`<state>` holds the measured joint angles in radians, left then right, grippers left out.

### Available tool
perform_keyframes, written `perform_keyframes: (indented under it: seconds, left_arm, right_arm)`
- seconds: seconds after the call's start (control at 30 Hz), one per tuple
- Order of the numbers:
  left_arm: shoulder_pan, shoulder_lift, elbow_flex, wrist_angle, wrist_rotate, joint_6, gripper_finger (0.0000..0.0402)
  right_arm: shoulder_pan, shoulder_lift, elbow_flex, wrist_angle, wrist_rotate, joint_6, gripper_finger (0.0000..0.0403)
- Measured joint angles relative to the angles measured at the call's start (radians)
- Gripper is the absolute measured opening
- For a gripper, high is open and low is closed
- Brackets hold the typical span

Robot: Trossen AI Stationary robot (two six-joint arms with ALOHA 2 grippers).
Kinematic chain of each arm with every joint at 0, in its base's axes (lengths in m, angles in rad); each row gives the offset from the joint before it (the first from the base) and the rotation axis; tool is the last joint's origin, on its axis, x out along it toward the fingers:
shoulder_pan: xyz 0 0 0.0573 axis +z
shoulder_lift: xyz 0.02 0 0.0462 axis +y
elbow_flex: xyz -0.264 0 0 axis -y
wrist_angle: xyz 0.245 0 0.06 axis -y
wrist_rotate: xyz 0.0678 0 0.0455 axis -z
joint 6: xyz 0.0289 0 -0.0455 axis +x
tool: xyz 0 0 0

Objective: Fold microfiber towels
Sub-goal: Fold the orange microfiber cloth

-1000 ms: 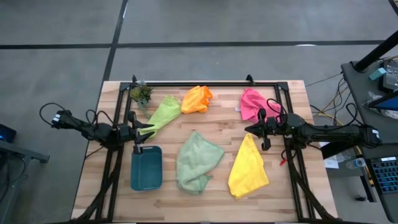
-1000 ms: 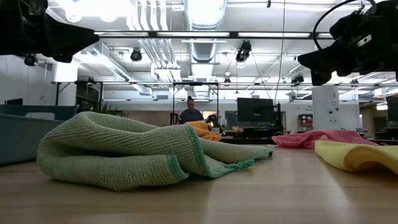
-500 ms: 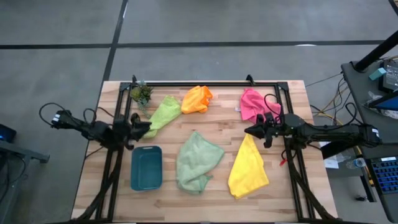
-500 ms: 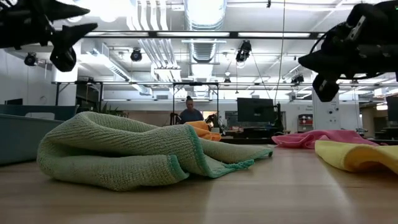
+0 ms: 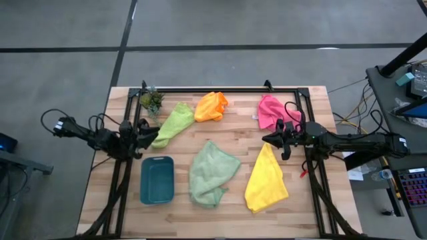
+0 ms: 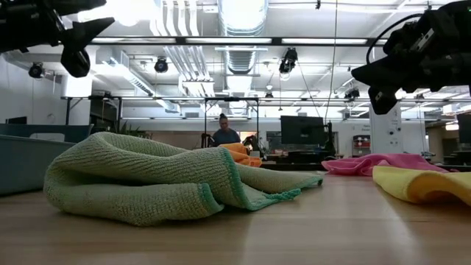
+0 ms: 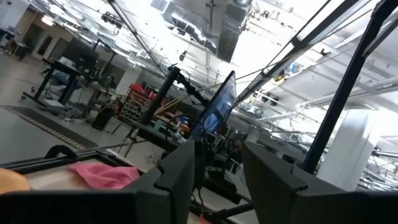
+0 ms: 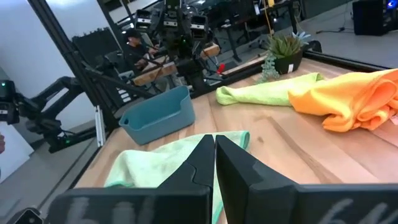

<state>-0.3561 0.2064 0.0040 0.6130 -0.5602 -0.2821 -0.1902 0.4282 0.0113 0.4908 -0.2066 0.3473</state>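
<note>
Both of our grippers hang above the wooden table (image 5: 313,200) and neither holds anything: our left gripper (image 5: 151,135) hovers at the left side between the lime green microfibre towel (image 5: 174,123) and the teal rectangular plastic tray (image 5: 157,180), its two dark fingers (image 7: 180,171) partly apart with a clear gap and nothing between them, while our right gripper (image 5: 276,141) hovers at the right side just beside the top corner of the yellow microfibre towel (image 5: 266,181), its fingers (image 8: 199,163) pressed together on nothing. As we judge it, the folding has not begun, since all five cloths lie loose and crumpled. The lime green one trails in a rumpled strip near the small green potted plant (image 5: 151,101) at the back left; the orange microfibre towel (image 5: 211,106) is bunched at the back centre; the pink microfibre towel (image 5: 271,109) is heaped at the back right, close behind our right arm; the pale sage green microfibre towel (image 5: 211,173) lies in the middle of the table, doubled over itself in soft untidy ridges in the low view; and the yellow one is spread in a rough triangle to its right, well apart from the tray. None shows a squared edge or a flat stacked layer, so we reckon every towel is still left to spread, fold and set down, and the tray, as far as we can see, holds nothing
</note>
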Motion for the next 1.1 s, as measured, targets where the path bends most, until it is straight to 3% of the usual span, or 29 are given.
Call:
perform_keyframes:
  seconds: [0.17, 0.33, 0.47, 0.67, 1.1]
  left_arm:
    - [0.000, 0.044, 0.000, 0.061, 0.000, 0.001, 0.0121]
    - [0.001, 0.105, 0.000, 0.097, -0.008, 0.001, 0.0121]
    - [0.001, 0.171, 0.000, 0.216, -0.063, 0.016, 0.0121]
    - [0.003, 0.257, 0.001, 0.332, -0.107, 0.054, 0.0121]
    - [0.003, 0.399, 0.092, 0.339, -0.108, 0.053, 0.0121]
  right_arm:
    - [0.000, 0.000, 0.000, 0.005, 0.007, -0.009, 0.0009]
    - [0.002, 0.018, 0.000, 0.047, 0.176, 0.046, 0.0009]
    - [0.002, 0.076, 0.038, 0.077, 0.189, 0.033, 0.0009]
    - [0.002, 0.243, 0.209, 0.069, 0.192, -0.082, 0.0009]
    - [0.002, 0.669, 0.544, 0.059, 0.192, -0.219, 0.0009]
